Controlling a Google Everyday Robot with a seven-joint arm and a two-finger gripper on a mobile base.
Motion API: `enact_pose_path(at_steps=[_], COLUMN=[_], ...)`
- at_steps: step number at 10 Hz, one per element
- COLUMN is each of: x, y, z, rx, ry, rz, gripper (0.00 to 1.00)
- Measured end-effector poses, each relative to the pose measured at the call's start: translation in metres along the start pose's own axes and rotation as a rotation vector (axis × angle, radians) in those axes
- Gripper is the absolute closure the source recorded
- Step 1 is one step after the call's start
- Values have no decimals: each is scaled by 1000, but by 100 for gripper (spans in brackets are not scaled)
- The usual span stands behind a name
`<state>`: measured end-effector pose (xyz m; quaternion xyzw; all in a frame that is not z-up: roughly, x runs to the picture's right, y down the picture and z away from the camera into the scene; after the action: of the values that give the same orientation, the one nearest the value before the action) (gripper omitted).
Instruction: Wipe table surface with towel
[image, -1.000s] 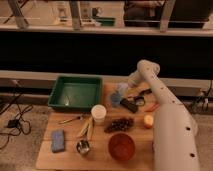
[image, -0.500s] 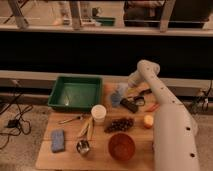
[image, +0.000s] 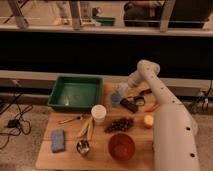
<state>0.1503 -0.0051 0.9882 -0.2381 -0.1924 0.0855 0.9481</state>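
- Nearest you, the table surface (image: 97, 159) carried a red bowl (image: 121, 146), a darker blue pad (image: 58, 140) and a small metal utensil (image: 83, 147). The towel was nowhere near this strip.
- In the mid row you had a white cup (image: 98, 113), a dark bunch of what looked like grapes (image: 119, 124) and an orange fruit (image: 148, 120), each sitting apart on the wood.
- Behind them sat the green tray (image: 75, 79) at back left, with a black object (image: 129, 105) to its right.
- The towel (image: 118, 95) lay bunched on the wood just right of the tray, beside the black object, near the far edge.
- Your arm (image: 160, 95) arched over from the right and came down at the back of the table. The gripper (image: 126, 90) sat right at the towel, touching or just above it.
- I couldn't tell the gripper's state, or whether it actually held the cloth.
- My read on progress: you were at the reach or grasp stage. Nothing showed a wiped patch either way.
- Left to do, as I judged it: confirm the hold, press the towel flat, and sweep the bare wood. The clutter left you only narrow lanes, so watch the black object and the cup.
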Motion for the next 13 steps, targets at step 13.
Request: enact_pose_path(at_steps=[13], x=[3], y=[1], z=[8], rx=[-15], ry=[39], rz=[10], gripper=[26])
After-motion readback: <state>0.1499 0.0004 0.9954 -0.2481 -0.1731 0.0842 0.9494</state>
